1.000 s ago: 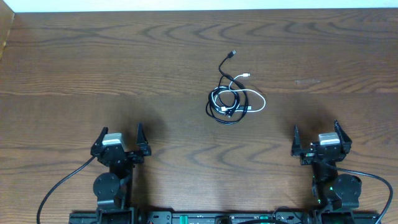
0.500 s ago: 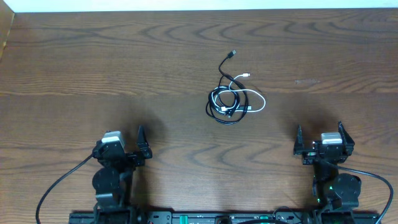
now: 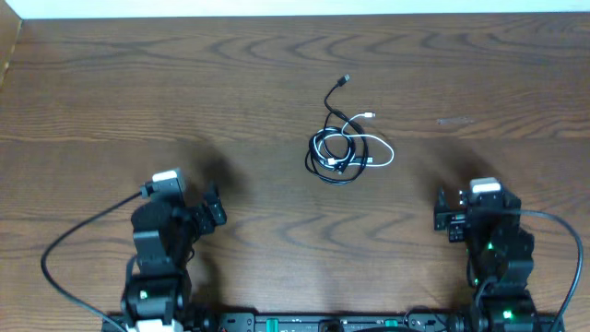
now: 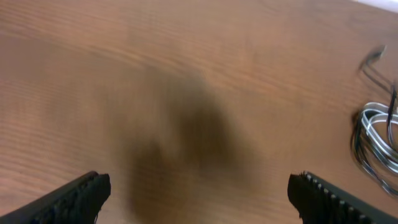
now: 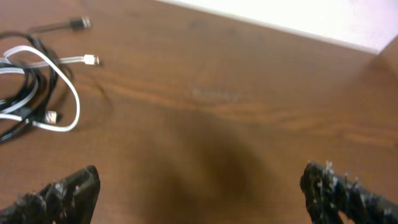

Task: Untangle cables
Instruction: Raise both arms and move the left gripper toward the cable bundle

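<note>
L gripper (image 4: 199, 190), R gripper (image 5: 199, 183) spread wide; cables (image 3: 339, 157) tangle seems stretched near-far.

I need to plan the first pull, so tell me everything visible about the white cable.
The white cable is a thin, flexible cord lying flat on the wooden table, looped into rough ovals. One small plug pokes out toward the far side. Its loops cross the black cables in one pile. Nothing else touches it.
</note>
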`<action>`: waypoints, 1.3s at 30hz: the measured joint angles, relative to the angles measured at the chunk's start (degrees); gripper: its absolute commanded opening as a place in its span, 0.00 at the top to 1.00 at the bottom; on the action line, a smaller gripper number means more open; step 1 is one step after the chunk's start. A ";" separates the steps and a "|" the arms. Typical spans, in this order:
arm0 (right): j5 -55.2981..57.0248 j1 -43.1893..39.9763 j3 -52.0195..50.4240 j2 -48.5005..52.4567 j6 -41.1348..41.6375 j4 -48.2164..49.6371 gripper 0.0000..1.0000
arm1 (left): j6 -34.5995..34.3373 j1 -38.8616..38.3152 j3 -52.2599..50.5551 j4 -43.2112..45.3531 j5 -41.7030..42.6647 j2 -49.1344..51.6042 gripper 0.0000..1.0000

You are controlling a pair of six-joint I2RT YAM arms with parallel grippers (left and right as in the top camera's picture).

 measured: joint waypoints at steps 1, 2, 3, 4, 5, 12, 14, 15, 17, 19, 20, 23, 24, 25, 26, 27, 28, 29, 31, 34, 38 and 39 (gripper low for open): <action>0.00 0.00 1.62 2.36 0.22 -1.03 0.01 | -0.02 0.00 1.68 -1.79 0.20 1.99 0.03; -0.02 0.00 3.32 4.79 0.28 -1.90 0.01 | -0.02 0.00 3.63 -3.91 0.26 3.89 0.03; 0.00 0.00 4.74 6.86 0.44 -2.64 0.01 | -0.02 0.00 5.40 -5.29 0.28 5.77 0.03; 0.00 0.00 6.88 9.70 0.50 -4.28 0.01 | -0.04 0.00 7.50 -7.28 0.35 7.91 0.03; -0.02 0.00 8.26 11.50 0.61 -5.38 0.01 | -0.07 0.00 9.66 -10.01 0.50 9.66 0.03; -1.07 0.00 20.20 24.57 0.68 -15.54 0.01 | -0.24 0.00 25.79 -27.69 4.59 20.61 0.03; -1.51 0.00 24.02 27.80 0.94 -20.76 0.01 | -1.20 0.00 30.32 -33.00 6.51 22.69 0.03; -1.66 0.00 25.77 29.14 1.29 -23.17 0.01 | -1.73 0.00 32.46 -35.71 7.54 23.41 0.03; -1.92 0.00 28.85 31.43 2.45 -26.97 0.01 | -2.75 0.00 35.85 -39.04 8.87 23.91 0.03; -2.03 0.00 32.26 33.42 3.54 -31.56 0.01 | -3.19 0.00 37.29 -40.50 9.51 23.56 0.03; -2.08 0.00 33.48 34.05 3.82 -32.68 0.01 | -3.37 0.00 37.53 -41.09 9.84 23.32 0.02; -2.73 0.00 36.50 34.99 4.55 -34.10 0.01 | -4.07 0.00 37.59 -42.51 10.54 23.30 0.02; -3.04 0.00 36.89 34.99 4.70 -33.83 0.01 | -4.11 0.00 37.59 -42.62 10.56 23.32 0.02; -3.41 0.00 37.29 34.93 4.85 -33.38 0.01 | -4.13 0.00 37.59 -42.49 10.60 23.32 0.02; -3.96 0.00 37.42 34.93 5.09 -32.81 0.01 | -4.20 0.00 37.59 -42.32 10.62 23.32 0.02; -4.39 0.00 37.51 34.95 5.18 -32.46 0.01 | -4.31 0.00 37.59 -41.81 10.69 23.32 0.02; -5.49 0.00 37.51 34.95 5.35 -32.09 0.01 | -4.48 0.00 37.59 -40.72 10.78 23.37 0.02; -6.12 0.00 37.51 34.95 5.40 -31.87 0.01 | -4.52 0.00 37.59 -40.04 10.78 23.41 0.02; -8.81 0.00 37.51 34.95 5.55 -31.41 0.01 | -5.25 0.00 37.59 -37.77 10.80 23.43 0.02; -11.58 0.00 37.51 34.95 5.57 -31.06 0.01 | -7.06 0.00 37.59 -34.12 10.80 23.45 0.02; -13.70 0.00 37.51 34.95 5.84 -30.73 0.01 | -9.29 -0.37 37.94 -30.03 10.73 24.06 0.02; -13.88 0.00 37.51 34.95 5.97 -30.73 0.01 | -9.60 -0.76 38.53 -29.99 10.56 24.65 0.02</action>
